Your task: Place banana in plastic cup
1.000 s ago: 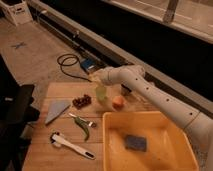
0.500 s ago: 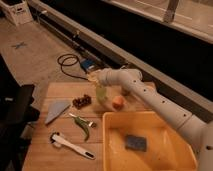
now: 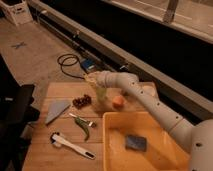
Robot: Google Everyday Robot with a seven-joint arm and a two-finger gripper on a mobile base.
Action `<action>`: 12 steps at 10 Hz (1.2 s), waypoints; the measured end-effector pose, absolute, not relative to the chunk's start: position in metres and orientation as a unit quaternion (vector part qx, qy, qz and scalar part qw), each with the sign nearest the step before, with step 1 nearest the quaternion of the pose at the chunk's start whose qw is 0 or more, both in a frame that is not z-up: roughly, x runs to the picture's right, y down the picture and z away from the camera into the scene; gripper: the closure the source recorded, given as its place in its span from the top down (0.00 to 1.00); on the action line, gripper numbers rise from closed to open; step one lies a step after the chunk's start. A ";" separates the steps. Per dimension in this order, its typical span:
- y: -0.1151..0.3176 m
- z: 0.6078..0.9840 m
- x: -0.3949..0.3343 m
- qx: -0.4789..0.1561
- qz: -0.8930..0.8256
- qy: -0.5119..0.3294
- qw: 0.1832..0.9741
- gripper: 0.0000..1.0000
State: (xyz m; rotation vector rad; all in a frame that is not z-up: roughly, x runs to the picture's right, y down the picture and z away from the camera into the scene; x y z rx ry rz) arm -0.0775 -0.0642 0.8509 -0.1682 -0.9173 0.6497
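Over on the left of the wooden bench (image 3: 60, 150) lie a grey wedge (image 3: 56, 110), a white-handled utensil (image 3: 72, 146) and a green pepper (image 3: 84, 127). Further right, the claw (image 3: 92, 77) is pinched on the pale banana (image 3: 91, 76), just above the plastic cup (image 3: 101, 95). An orange fruit (image 3: 118, 102) sits beside the cup, the yellow tub (image 3: 145, 120) beyond.

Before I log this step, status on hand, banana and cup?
Hand shut on banana, above plastic cup. Banana not yet in cup. Orange fruit right of cup, grapes left.
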 end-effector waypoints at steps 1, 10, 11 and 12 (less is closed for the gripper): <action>-0.064 0.856 -0.077 -0.081 0.312 -0.434 0.841 0.00; -0.073 0.882 -0.047 -0.065 0.342 -0.395 0.850 0.00; -0.070 0.884 -0.044 -0.066 0.346 -0.392 0.850 0.00; -0.067 0.886 -0.043 -0.069 0.349 -0.390 0.849 0.00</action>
